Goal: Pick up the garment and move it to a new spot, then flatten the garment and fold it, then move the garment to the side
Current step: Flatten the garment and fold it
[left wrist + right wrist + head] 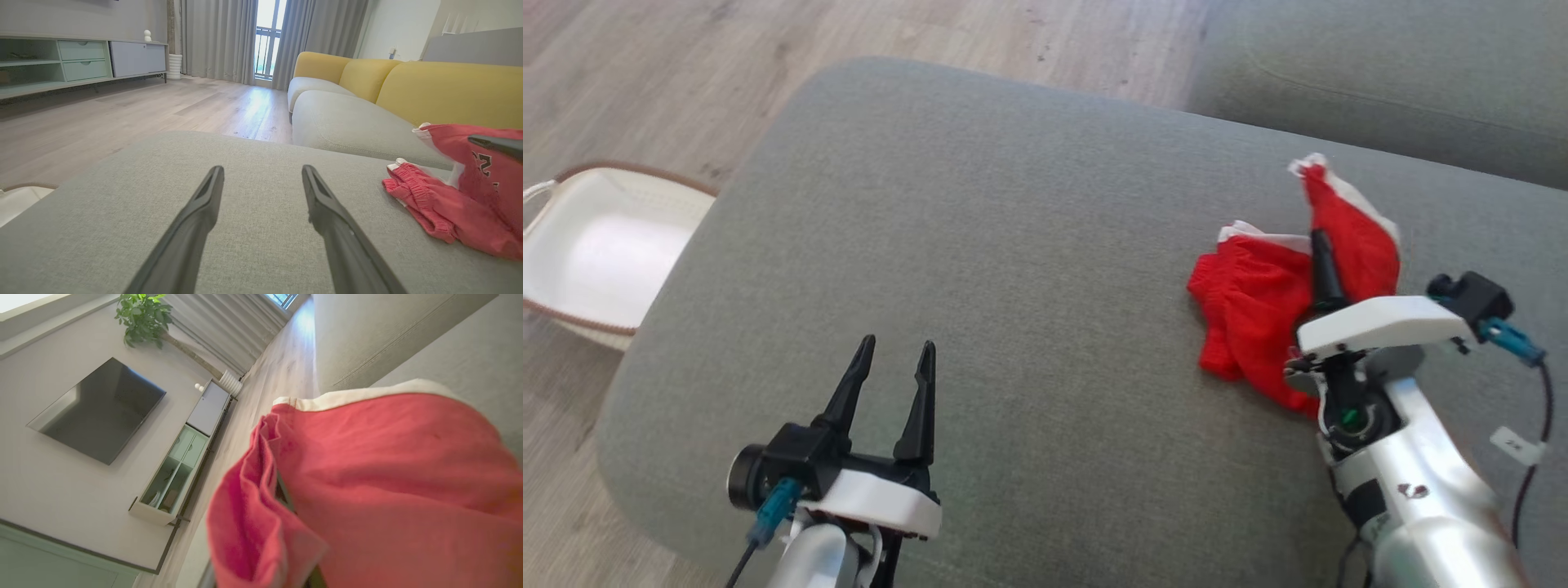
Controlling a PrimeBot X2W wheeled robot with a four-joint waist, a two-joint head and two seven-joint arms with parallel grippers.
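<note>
A red garment [1250,310] with white trim lies crumpled on the right part of a grey cushion [1013,245]. My right gripper [1319,243] is shut on the garment and holds one flap of it raised above the rest of the heap. In the right wrist view the red cloth [388,477] drapes over the fingers, of which a dark sliver [284,495] shows. The left wrist view has the garment [449,204] at its right edge. My left gripper [897,345] stands open over bare cushion at the lower left, well apart from the cloth, its fingers [204,204] holding nothing.
A white basket [556,245] with a brown rim sits on the wooden floor left of the cushion. A second grey seat [1380,73] lies beyond a gap at the back right, with yellow backrests [449,85] behind it. Bare cushion spreads between the grippers.
</note>
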